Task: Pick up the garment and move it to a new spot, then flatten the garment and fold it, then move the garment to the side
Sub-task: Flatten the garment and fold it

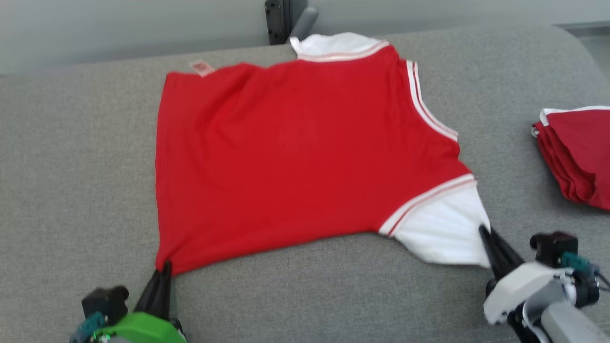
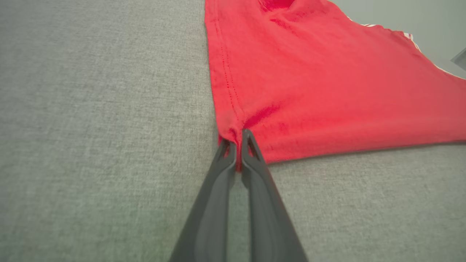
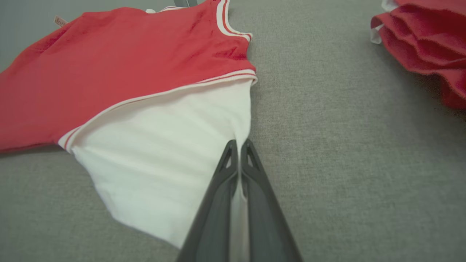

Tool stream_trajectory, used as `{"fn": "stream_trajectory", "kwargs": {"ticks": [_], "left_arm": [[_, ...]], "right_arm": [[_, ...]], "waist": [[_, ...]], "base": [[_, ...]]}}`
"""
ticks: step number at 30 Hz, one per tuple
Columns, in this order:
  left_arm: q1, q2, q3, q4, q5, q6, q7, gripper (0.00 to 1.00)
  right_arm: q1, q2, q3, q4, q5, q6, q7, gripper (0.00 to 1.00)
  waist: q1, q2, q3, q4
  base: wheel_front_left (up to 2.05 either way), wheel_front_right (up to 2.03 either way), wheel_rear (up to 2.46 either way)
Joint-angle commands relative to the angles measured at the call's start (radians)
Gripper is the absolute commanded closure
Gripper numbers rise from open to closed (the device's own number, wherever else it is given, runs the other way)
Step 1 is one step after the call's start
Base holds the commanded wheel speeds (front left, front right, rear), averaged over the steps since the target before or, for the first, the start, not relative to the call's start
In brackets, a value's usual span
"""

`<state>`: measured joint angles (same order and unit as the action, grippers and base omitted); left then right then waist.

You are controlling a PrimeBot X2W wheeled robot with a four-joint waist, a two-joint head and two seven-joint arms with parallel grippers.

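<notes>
The garment is a red shirt with white sleeves and white-striped trim, spread across the grey fabric table. My left gripper is shut on its near left hem corner, and the left wrist view shows the red cloth pinched between the left gripper's tips. My right gripper is shut on the edge of the near white sleeve. The right wrist view has the white sleeve caught between the right gripper's tips.
A stack of folded red garments lies at the table's right edge, also in the right wrist view as a red pile. A dark bracket stands behind the table's far edge. Bare grey cloth runs along the left and the front.
</notes>
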<state>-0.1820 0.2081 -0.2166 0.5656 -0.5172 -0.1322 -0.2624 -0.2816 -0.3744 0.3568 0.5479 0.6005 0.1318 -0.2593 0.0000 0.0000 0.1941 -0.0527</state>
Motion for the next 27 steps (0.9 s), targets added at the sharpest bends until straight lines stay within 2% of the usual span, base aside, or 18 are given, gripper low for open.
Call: {"fn": "stream_trajectory", "kwargs": {"ticks": [1,9,12,14,19,25,27], "left_arm": [[0.084,-0.01,0.02,-0.017,0.013,0.003,-0.003,1.0],[0.296,-0.057,0.112,-0.105,0.061,0.003,-0.003,1.0],[0.328,-0.069,0.14,-0.17,0.07,0.003,-0.003,1.0],[0.329,-0.073,0.145,-0.238,0.096,0.003,-0.003,1.0],[0.229,-0.068,0.137,-0.33,0.133,0.003,-0.003,1.0],[0.01,-0.055,0.112,-0.235,0.152,0.003,-0.003,1.0],[-0.025,-0.057,0.108,-0.208,0.155,0.003,-0.003,1.0]], "right_arm": [[0.073,-0.003,0.014,-0.005,0.011,-0.002,-0.005,1.0],[0.317,0.006,-0.042,-0.068,0.023,-0.002,-0.007,1.0],[0.365,0.013,-0.059,-0.115,0.014,-0.002,-0.007,1.0],[0.363,0.01,-0.113,-0.156,-0.008,-0.002,-0.007,1.0],[0.259,0.035,-0.174,-0.202,-0.074,-0.002,-0.006,1.0],[0.001,0.066,-0.181,-0.115,-0.156,-0.002,0.06,1.0],[-0.044,0.074,-0.183,-0.097,-0.159,-0.002,0.065,1.0]], "waist": [[0.0,0.0,-0.168,-0.034],[0.0,0.0,-0.222,-0.034],[0.0,0.0,-0.217,-0.032],[0.0,0.0,-0.199,-0.026],[0.0,0.0,-0.127,0.0],[0.0,0.0,-0.008,0.026],[0.0,0.0,0.009,0.029]], "base": [[0.0,0.0,0.0],[0.0,0.0,0.0],[0.0,0.0,0.0],[0.0,0.0,0.0],[0.0,0.0,0.0],[0.0,0.0,0.0],[0.0,0.0,0.0]]}}
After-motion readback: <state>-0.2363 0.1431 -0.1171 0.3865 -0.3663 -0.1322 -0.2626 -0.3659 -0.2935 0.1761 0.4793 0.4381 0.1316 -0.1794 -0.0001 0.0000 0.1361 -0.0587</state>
